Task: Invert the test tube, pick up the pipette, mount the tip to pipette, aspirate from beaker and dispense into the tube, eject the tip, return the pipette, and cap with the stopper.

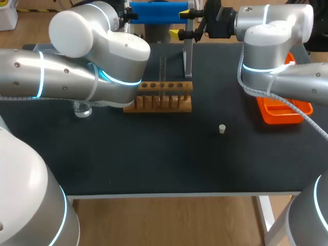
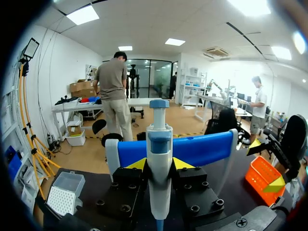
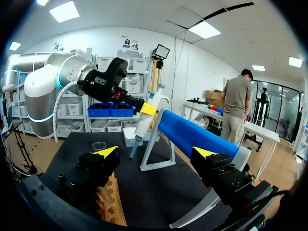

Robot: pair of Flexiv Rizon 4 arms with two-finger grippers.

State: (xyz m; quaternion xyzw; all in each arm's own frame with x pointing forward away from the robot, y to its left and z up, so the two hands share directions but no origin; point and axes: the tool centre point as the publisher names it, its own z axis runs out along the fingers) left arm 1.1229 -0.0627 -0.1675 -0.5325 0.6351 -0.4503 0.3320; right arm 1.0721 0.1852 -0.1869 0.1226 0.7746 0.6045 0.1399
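Pipette [image 2: 159, 159] clamped within left gripper [image 2: 159, 165], right gripper [image 3: 156, 152] spread wide

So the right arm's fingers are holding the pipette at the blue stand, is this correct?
Not quite: it is the left arm's fingers that hold the pipette at the blue stand, as the left wrist view shows. The right arm's fingers are open, holding nothing.

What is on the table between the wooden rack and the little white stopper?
Nothing. In the head view, only bare black table lies between the wooden rack and the stopper.
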